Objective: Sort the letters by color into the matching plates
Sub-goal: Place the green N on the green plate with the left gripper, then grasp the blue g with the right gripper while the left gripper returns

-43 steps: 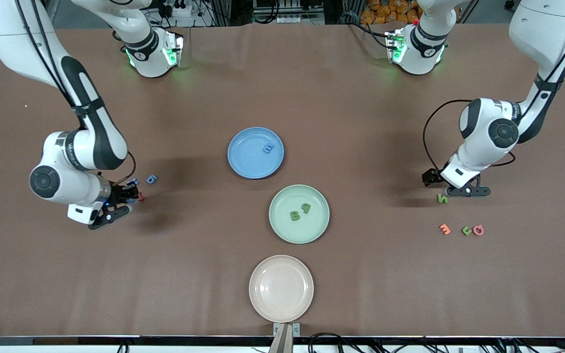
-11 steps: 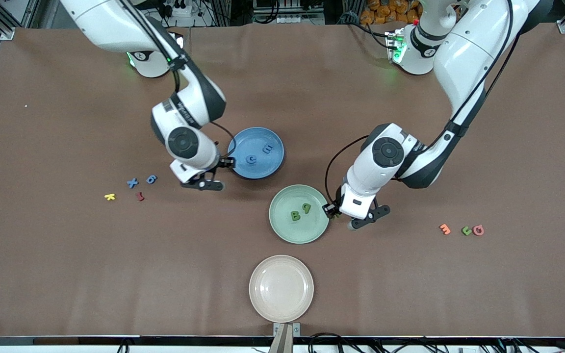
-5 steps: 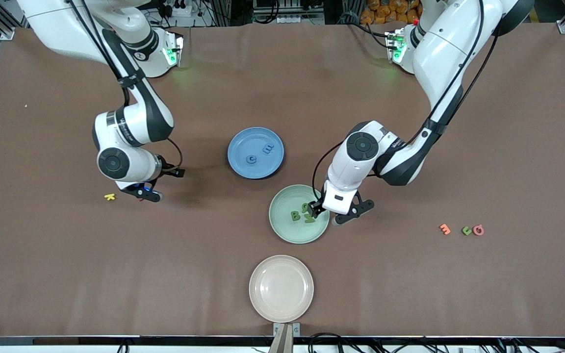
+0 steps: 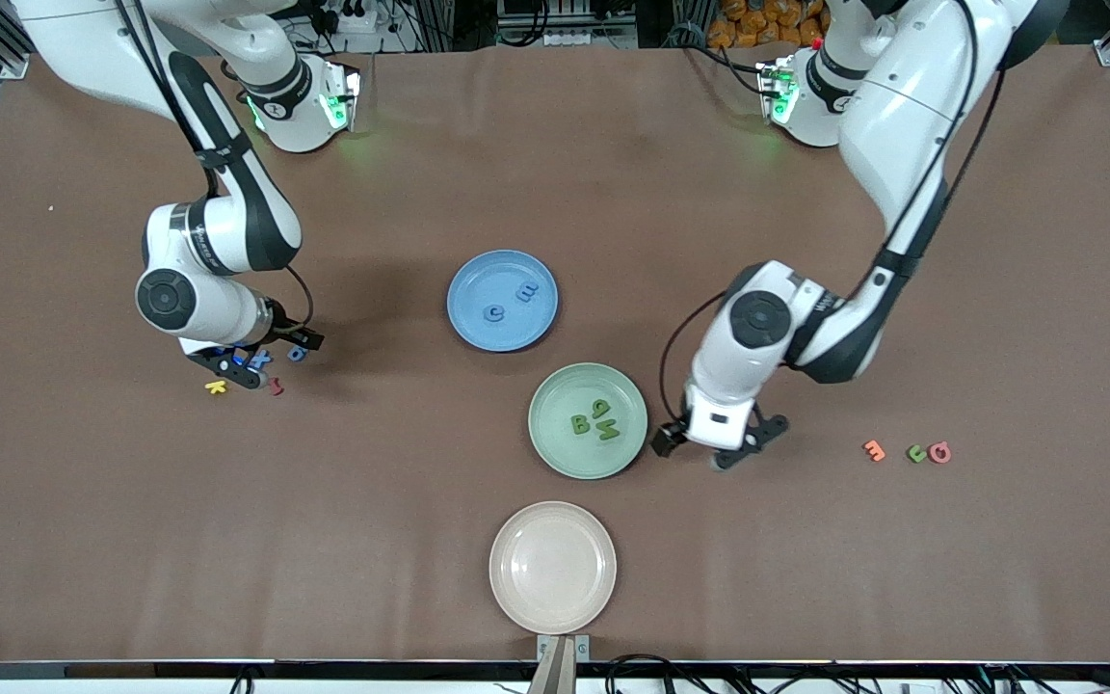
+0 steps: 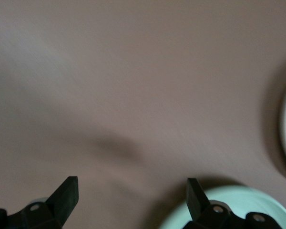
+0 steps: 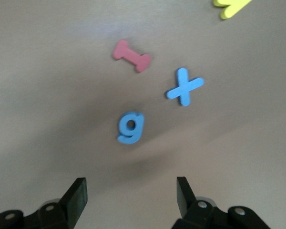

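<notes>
We count two blue foam letters (image 4: 509, 301) in the round blue plate (image 4: 478, 280) and three green foam letters (image 4: 595, 420) in the mint-green plate (image 4: 560, 453). The right gripper (image 6: 128, 200) hangs, jaws open, over two loose blue letters (image 6: 130, 127) on the desk (image 4: 555, 598). The left gripper (image 5: 131, 195), jaws open and empty, is beside the green plate.

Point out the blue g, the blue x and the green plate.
blue g (image 6: 130, 127), right wrist view, on the letter's middle.
blue x (image 6: 185, 86), right wrist view, where its strokes cross.
green plate (image 4: 565, 457), front view, on a bare part of its floor.
</notes>
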Tool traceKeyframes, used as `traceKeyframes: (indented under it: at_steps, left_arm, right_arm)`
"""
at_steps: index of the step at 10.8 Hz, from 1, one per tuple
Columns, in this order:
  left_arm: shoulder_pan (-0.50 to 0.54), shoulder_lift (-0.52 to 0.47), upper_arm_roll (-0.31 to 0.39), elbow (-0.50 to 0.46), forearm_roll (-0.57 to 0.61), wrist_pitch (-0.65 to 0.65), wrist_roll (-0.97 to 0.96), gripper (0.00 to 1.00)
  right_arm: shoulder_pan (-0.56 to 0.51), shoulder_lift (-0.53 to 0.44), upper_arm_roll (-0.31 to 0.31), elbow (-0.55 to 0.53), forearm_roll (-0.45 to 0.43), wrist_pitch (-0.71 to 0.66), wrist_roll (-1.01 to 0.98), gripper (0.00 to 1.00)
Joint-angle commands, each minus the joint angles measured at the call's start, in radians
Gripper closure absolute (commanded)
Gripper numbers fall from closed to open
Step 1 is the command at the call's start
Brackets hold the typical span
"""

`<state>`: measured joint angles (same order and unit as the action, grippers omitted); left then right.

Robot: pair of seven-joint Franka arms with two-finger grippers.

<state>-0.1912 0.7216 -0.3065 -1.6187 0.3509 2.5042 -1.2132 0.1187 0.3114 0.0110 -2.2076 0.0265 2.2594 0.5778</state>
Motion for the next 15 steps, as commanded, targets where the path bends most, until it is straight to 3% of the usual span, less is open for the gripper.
traceKeyframes:
  at_steps: [1,6,11,13,15]
  left_arm:
    - [0.125,-0.007,-0.006,0.011,0.016,-0.103,0.154,0.00]
    - [0.249,-0.010,-0.006,0.003,0.013,-0.232,0.156,0.00]
    - [0.410,-0.007,-0.025,-0.010,0.011,-0.228,0.167,0.00]
    - [0.463,-0.007,-0.029,-0.038,0.013,-0.202,0.196,0.00]
    - [0.512,-0.007,-0.029,-0.073,0.013,-0.160,0.280,0.00]
  right_arm:
    - [-0.004,-0.040,-0.023,-0.090,0.026,0.144,0.000,0.16]
    - [0.001,-0.009,-0.025,-0.109,0.081,0.262,0.000,0.27]
    - [0.001,0.023,-0.026,-0.139,0.081,0.342,-0.003,0.29]
    - [-0.001,0.025,-0.029,-0.139,0.081,0.342,-0.007,0.43]
    - [-0.002,0.026,-0.032,-0.138,0.082,0.344,-0.029,0.44]
